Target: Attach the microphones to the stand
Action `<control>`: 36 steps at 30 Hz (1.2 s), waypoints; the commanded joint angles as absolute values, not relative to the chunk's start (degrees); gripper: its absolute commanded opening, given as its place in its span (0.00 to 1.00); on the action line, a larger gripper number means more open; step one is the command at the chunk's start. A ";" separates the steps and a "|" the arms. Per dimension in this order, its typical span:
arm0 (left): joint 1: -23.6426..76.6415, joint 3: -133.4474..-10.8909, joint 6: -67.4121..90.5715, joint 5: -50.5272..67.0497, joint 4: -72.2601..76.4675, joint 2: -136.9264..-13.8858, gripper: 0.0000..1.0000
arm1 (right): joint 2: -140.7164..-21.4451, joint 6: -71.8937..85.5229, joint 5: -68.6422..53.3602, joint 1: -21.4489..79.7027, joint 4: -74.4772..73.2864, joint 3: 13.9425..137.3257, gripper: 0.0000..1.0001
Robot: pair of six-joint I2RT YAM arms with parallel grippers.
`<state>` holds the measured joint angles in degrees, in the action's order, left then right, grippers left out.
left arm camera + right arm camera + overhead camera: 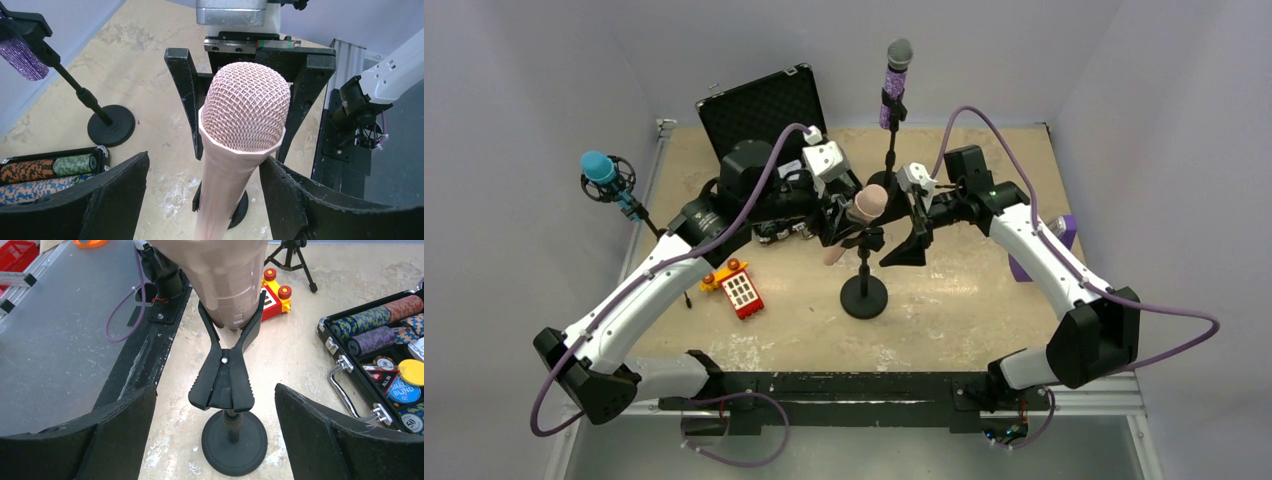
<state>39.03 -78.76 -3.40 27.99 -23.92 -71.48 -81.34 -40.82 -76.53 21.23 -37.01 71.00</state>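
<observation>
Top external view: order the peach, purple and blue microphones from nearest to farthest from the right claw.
1. Peach microphone, just left of the right claw, over the center stand.
2. Purple microphone, raised at the back.
3. Blue microphone, at the far left edge.

From above and behind we look down on the whole table (pixel 984 300). At the left wrist we sit close to the peach-pink microphone (pixel 245 115), facing its mesh head; at the right wrist we face it from the opposite side, sharing the black stand base (pixel 234 445)
</observation>
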 commanded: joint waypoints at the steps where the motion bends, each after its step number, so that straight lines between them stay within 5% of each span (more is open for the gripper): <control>1: 38.83 -77.61 -2.21 27.59 -20.02 -66.78 0.85 | -79.64 -45.05 -78.53 21.07 -39.88 71.36 0.92; 13: 38.76 -59.43 -2.36 23.38 -15.77 -49.85 0.96 | -77.41 -46.76 -78.57 20.81 -36.64 67.18 0.94; 36: 38.84 -36.29 10.68 11.23 -15.12 -22.07 0.98 | -79.81 -15.23 -75.66 24.13 12.61 49.20 0.87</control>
<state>39.00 -37.45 7.35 13.17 -17.19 -22.61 -79.55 -24.18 -75.75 22.41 -0.36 50.02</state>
